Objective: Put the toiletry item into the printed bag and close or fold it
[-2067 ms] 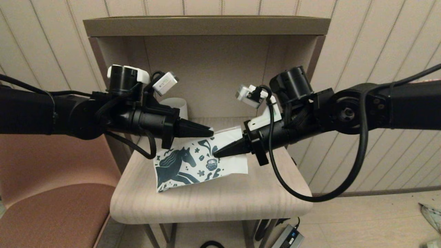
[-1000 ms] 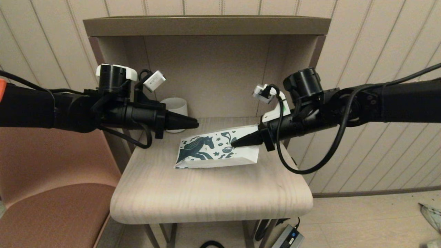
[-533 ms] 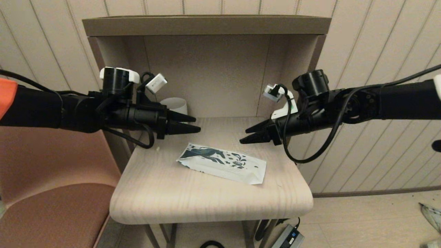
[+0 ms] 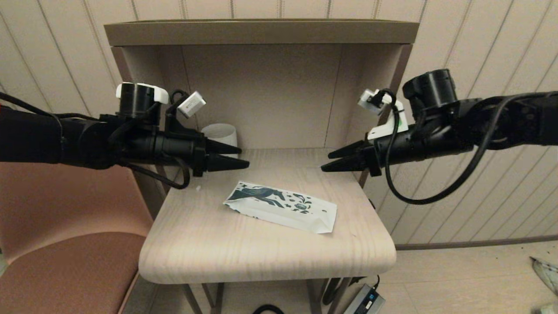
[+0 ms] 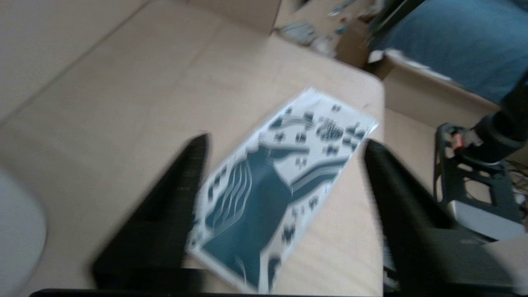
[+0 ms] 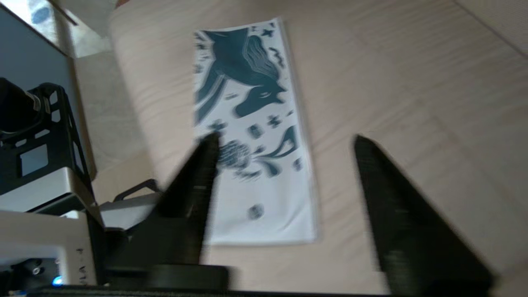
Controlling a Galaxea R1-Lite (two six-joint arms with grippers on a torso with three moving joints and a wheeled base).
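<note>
Folded flat white teal-horse-printed bag (image 4: 282, 208) lying free mid-table, toiletry stick nowhere visible, presumably inside. Left gripper (image 4: 242, 158) and right gripper (image 4: 328, 162) hovering above opposite ends, both spread wide, holding nothing. Looks finished; next calls only for retreat, or 1 pressing touch on the fold.

Home nook: paneled wall (image 4: 479, 35), upholstered chair (image 4: 65, 244).

open tabletop (image 4: 261, 248) around printed bag (image 4: 283, 211), mug (image 4: 221, 132) seemingly back-left

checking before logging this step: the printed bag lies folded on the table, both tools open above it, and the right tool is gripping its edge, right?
Not quite: the right tool grips nothing. The head view shows it open and clear of the printed bag, like the left tool. The bag does lie folded on the table.
</note>
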